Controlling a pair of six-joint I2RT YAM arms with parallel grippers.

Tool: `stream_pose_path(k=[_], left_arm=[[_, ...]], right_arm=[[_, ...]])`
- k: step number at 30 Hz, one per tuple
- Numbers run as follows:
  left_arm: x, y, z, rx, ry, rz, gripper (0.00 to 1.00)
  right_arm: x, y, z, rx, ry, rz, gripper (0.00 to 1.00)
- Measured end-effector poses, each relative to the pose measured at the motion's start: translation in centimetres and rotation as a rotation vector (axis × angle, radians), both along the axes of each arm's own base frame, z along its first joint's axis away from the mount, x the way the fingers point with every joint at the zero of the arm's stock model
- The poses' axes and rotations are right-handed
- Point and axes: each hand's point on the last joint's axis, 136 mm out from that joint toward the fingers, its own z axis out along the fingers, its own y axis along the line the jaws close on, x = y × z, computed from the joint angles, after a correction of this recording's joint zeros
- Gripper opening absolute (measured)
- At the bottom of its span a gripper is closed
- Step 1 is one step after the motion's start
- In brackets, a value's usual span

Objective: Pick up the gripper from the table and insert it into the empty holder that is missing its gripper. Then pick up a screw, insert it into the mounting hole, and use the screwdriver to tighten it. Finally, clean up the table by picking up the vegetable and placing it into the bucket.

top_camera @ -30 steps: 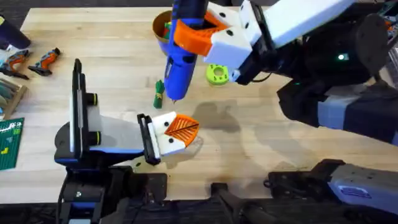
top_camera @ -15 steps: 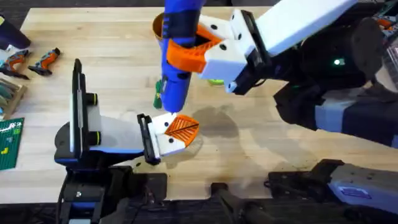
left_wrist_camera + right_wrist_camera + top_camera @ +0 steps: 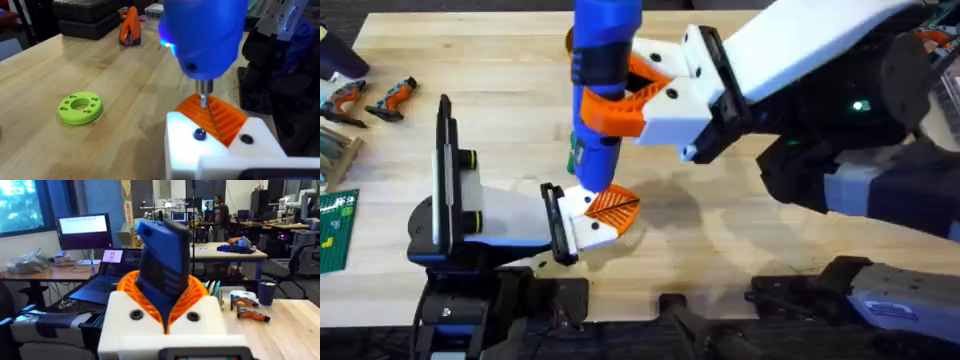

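The right hand (image 3: 640, 95) is clamped on the screwdriver (image 3: 603, 90), holding it upright so its thin tip drops straight toward the screw (image 3: 199, 134) sitting in the holder (image 3: 588, 222) near the worktop's (image 3: 740, 250) front edge. The orange gripper (image 3: 613, 205) is already seated in that holder; in the left wrist view the tip hangs just above its ribs, beside the screw rather than on it. The left hand (image 3: 220, 150) lies flat and steady as the fixture; whether its fingers are parted I cannot tell. The green disc (image 3: 80, 107) lies apart, toward the far edge
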Motion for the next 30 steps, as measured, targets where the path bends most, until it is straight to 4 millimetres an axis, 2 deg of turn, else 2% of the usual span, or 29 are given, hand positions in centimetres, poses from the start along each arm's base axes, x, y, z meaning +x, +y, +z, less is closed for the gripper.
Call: stream_pose_path(k=[30], left_arm=[[0.0, 0.0, 0.0, 0.000, 0.000, 0.000, 0.014]], right_arm=[[-2.0, 1.0, -0.6, -0.017, -0.099, 0.043, 0.026]])
